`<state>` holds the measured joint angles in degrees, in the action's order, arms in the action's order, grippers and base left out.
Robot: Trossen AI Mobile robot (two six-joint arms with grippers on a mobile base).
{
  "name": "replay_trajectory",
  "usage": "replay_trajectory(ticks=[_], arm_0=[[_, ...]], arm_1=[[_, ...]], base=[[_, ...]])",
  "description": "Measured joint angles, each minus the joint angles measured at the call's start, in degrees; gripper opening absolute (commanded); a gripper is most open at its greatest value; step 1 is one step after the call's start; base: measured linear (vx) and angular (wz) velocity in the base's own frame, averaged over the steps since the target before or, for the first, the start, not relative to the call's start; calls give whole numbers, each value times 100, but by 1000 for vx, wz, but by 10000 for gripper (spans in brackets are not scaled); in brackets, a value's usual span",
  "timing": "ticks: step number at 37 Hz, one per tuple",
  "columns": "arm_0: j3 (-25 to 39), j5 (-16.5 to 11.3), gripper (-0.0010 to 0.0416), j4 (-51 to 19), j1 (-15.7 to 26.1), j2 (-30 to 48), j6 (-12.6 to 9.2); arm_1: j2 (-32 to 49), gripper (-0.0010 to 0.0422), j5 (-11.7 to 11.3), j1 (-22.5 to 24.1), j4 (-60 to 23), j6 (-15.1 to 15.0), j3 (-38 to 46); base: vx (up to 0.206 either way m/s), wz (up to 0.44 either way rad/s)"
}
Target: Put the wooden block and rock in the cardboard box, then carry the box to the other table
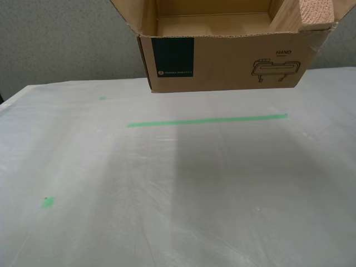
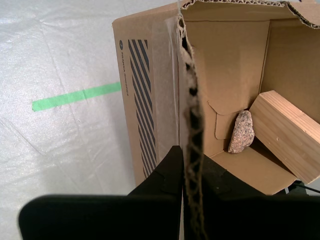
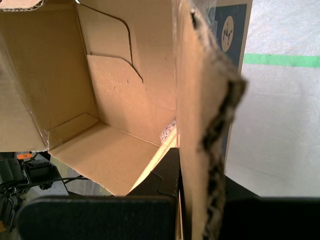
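Observation:
The cardboard box (image 1: 222, 61) is at the top of the exterior view, over the far part of the other table (image 1: 167, 194), apparently off its surface. Its flaps stand upright, with a navy label and a line drawing on the front. Inside it the wooden block (image 2: 287, 132) leans against a wall, and the rock (image 2: 242, 131) rests on the floor beside it. My second gripper (image 2: 192, 167) is shut on one torn side wall of the box. My first gripper (image 3: 197, 172) is shut on the opposite wall. A sliver of the rock (image 3: 168, 132) shows in the first wrist view. Neither arm appears in the exterior view.
The table's wrinkled white sheet carries a long green tape line (image 1: 206, 119) just in front of the box and a small green mark (image 1: 48, 202) toward the exterior view's left. A grey wall stands behind the table. The box's shadow falls on the middle of the sheet.

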<state>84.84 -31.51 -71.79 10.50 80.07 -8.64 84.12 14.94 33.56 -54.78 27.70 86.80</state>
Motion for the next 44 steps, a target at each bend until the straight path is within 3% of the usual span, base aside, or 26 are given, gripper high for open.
replay_trajectory(ticks=[6,13,31,44], arm_0=[[0,2,0,227,-2,7,-31],[0,13,0,603,-4,199,-258],[0,46,0,1130,-4,1346,-278],[175,48,0,1287,-24,2387,-278]], arm_1=[[66,-1,-33,-7,90,0,0],[492,-1,-94,-26,345,-42,4],[1687,-1,-109,-470,638,-323,391],[2463,-1,-111,-516,647,-407,621]], base=[[0,0],[0,0],[0,0],[0,0]])
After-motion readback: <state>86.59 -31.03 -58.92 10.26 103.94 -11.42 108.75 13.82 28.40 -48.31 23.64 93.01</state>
